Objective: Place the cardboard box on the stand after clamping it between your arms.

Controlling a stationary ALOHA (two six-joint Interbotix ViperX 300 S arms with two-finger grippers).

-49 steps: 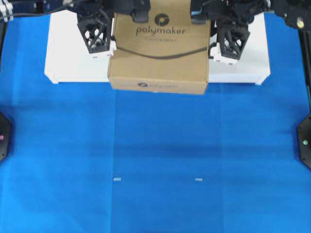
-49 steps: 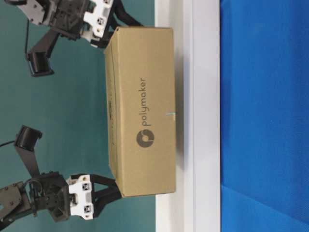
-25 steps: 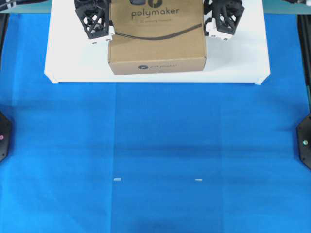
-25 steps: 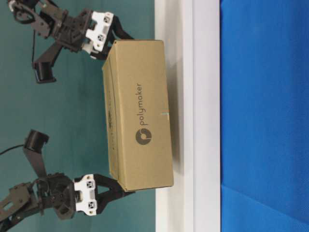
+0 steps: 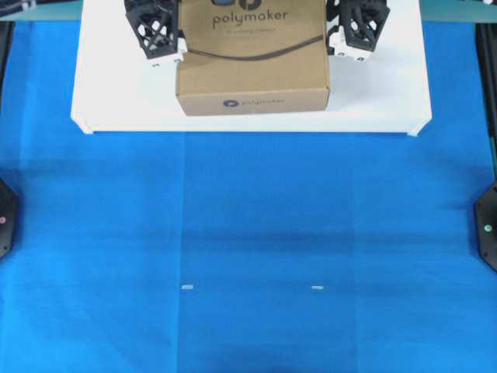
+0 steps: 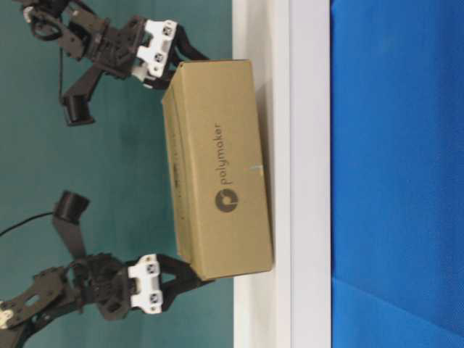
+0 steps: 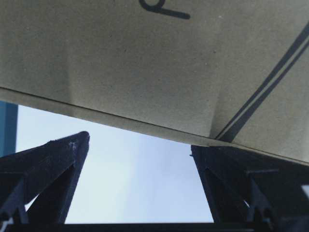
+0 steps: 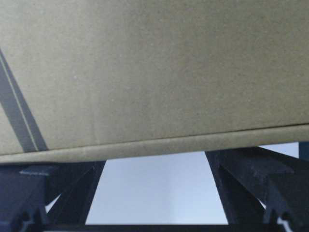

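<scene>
The cardboard box [image 5: 251, 58] sat on the stand [image 5: 116, 101], squeezed between left tool [image 5: 159, 35] and right tool [image 5: 357, 31], both spread apart.

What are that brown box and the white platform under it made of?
The cardboard box looks like plain matte brown cardboard: fibrous speckled surface, folded edges, printed dark logo. The stand has a smooth, even white top, perhaps painted board or plastic; the pictures cannot settle which.

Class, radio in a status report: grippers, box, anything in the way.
Left gripper and right gripper open, flanking the cardboard box. Box over the stand, one end lifted. Nothing in the way.
</scene>
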